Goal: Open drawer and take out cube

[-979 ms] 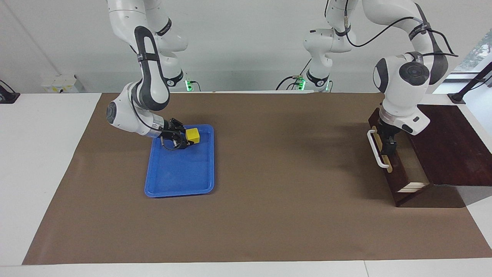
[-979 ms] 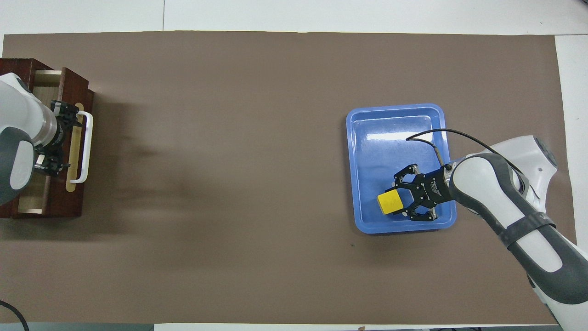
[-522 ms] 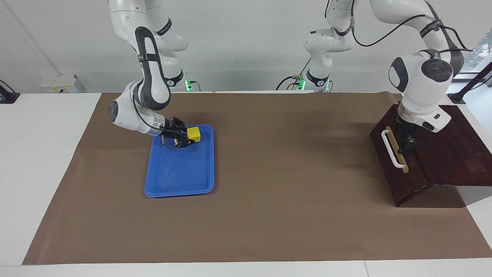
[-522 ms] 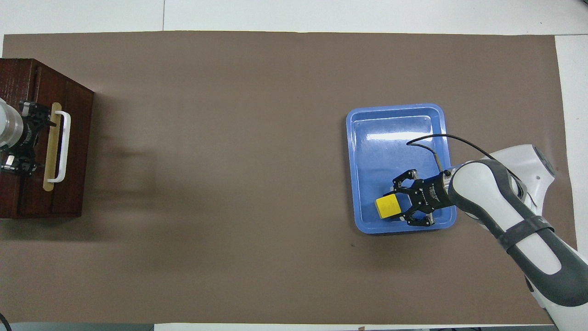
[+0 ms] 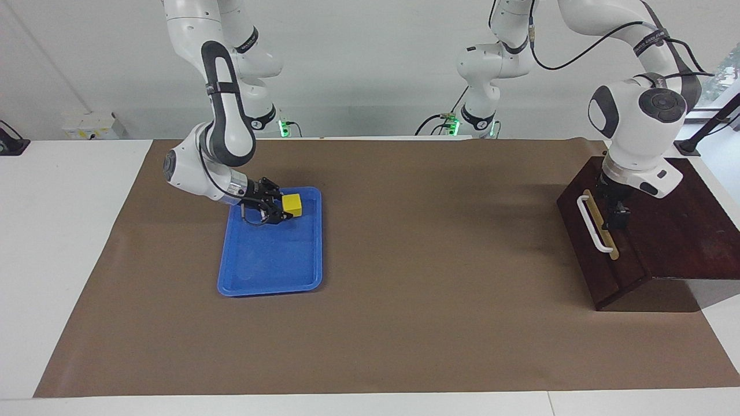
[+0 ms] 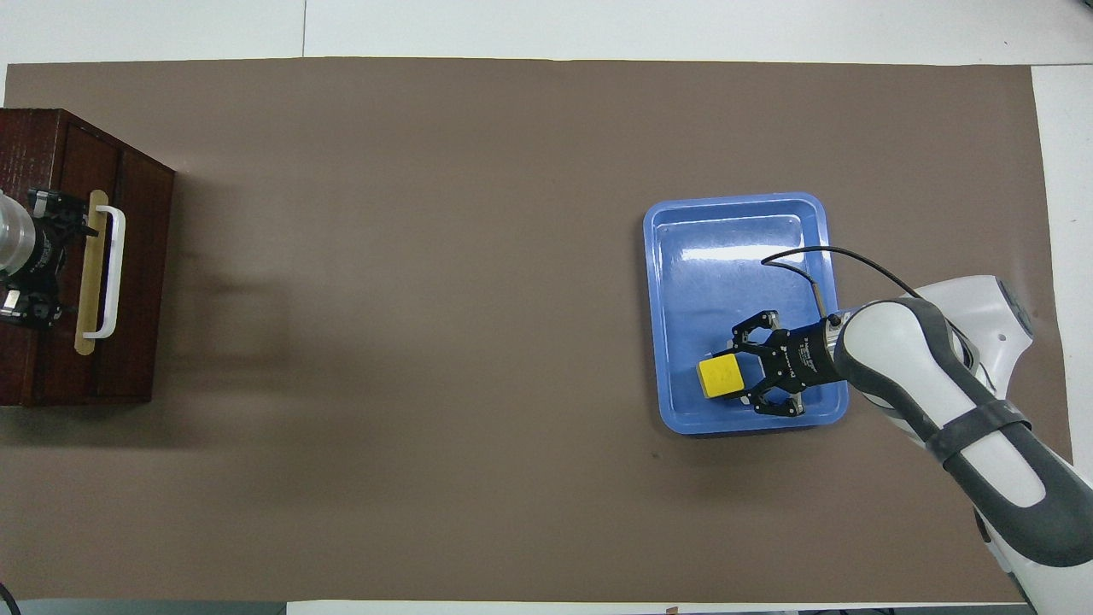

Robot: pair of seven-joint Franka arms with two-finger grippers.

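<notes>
My right jaws (image 5: 287, 209) (image 6: 727, 381) are clamped on the yellow cube (image 5: 292, 203) (image 6: 720, 377), one finger on each side of it, and they hold it over the blue tray (image 5: 270, 271) (image 6: 734, 209), above the end of the tray that lies toward the robots. From here I cannot tell whether the cube touches the tray floor or hangs just clear of it. The tray sits flat on the brown mat (image 5: 416, 323) (image 6: 427, 256) that covers the desk (image 5: 63, 242) (image 6: 598, 26), toward the right arm's end. My left jaws (image 5: 617, 217) (image 6: 34, 269) stand wide apart with nothing between them, pointing down at the top edge of the drawer (image 5: 601, 260) (image 6: 128, 273), just beside the white bar handle (image 5: 593, 224) (image 6: 109, 273) and its brass strip (image 5: 601, 225) (image 6: 89, 273); I cannot make out whether the fingers touch the wood. The drawer front sits flush with the dark wooden box (image 5: 676, 225) (image 6: 34, 137), so the drawer is shut, with none of its inside showing. The box stands at the left arm's end of the desk, well apart from the tray and the cube.
</notes>
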